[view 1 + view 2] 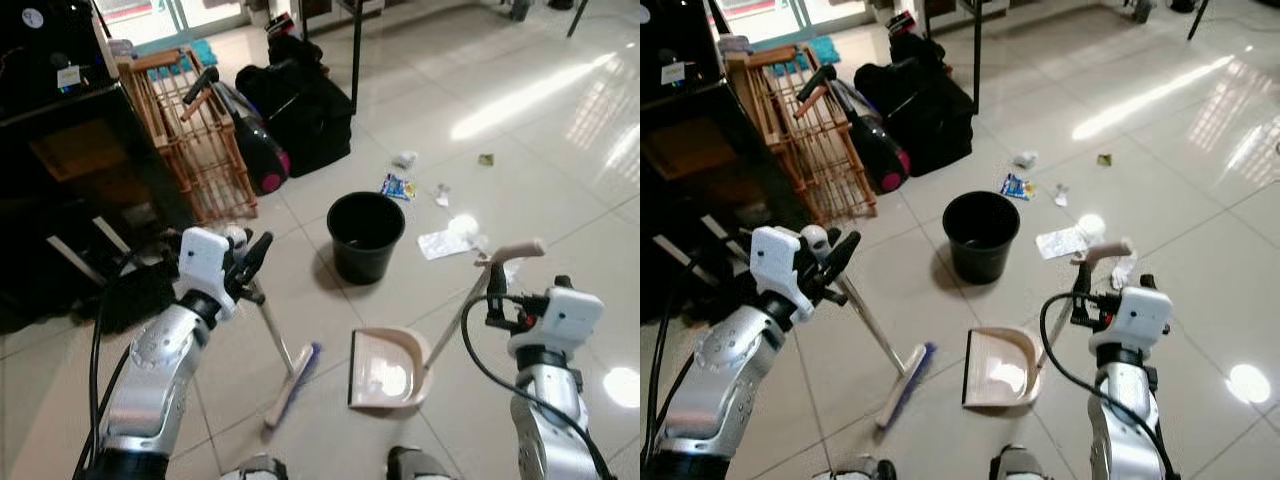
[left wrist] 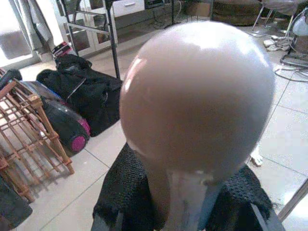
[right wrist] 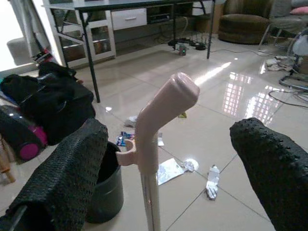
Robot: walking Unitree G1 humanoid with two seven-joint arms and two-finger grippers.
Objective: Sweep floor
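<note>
Glossy tile floor, litter beyond black bin. Left gripper clamps broom handle top. Right gripper spread wide around dustpan handle, not gripping. Advice: close squarely on handle, keep pan flat.

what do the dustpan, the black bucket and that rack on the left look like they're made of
Dustpan: pale pink, smooth, a moulded pan on a separate long pole, so probably plastic.
Black bucket: matt black, thin even wall and rolled rim, likely plastic.
Rack: light brown slats and posts joined in a lattice, looks like wood or bamboo, unfinished or lightly varnished; cannot tell which.
</note>
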